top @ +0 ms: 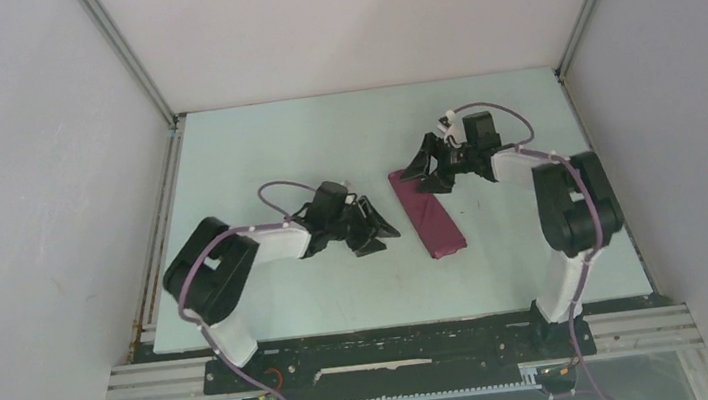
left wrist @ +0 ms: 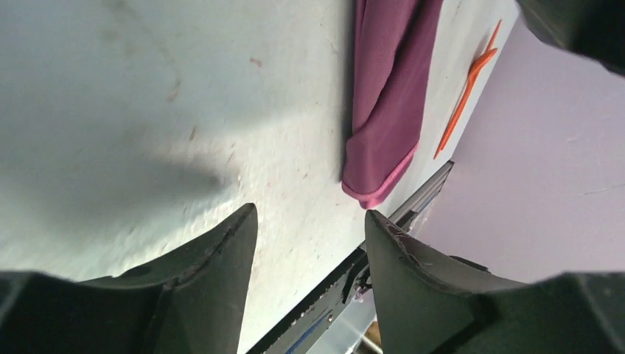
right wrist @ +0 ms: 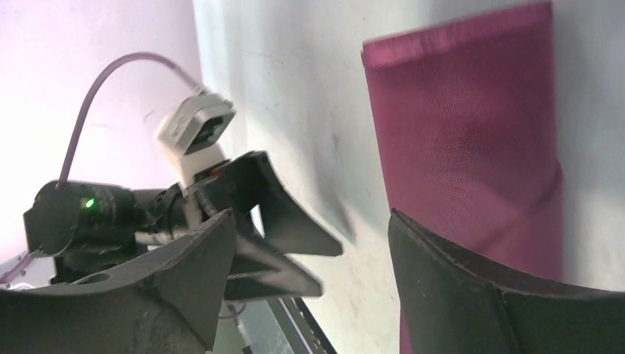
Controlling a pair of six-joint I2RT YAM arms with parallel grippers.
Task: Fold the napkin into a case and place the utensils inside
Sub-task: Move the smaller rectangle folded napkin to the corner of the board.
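At the near edge: both arm bases stood bolted side by side, the left arm (top: 213, 276) bent low toward the middle of the tabletop (top: 274, 149).
Left end effector (top: 387, 239): it hovered just left of the cloth, apart from it, jaws parted to a middling gap with only bare tabletop showing between them (nothing gripped).
Left wrist view: past the two dark fingers (left wrist: 221, 251), the near end of the case lay a little way ahead, rounded at its fold with a paler pink edge.
Case (top: 427, 214): the maroon napkin lay flat as a long narrow strip, slanting from far-left to near-right, between the two end effectors.
Utensils (left wrist: 468, 88): two thin orange pieces lay on bare tabletop on the far side of the case from the left end effector, well apart from it, toward the right edge of the table, outside the cloth; they crossed near one end, and I could not tell which was the spoon.
Right end effector (top: 417, 183): it hung at the far end of the case, jaws spread wide and empty; one finger (right wrist: 472, 295) overlapped the cloth in its own camera, though contact could not be told.
Right arm (top: 572, 205): it reached leftward from its base on the right side.
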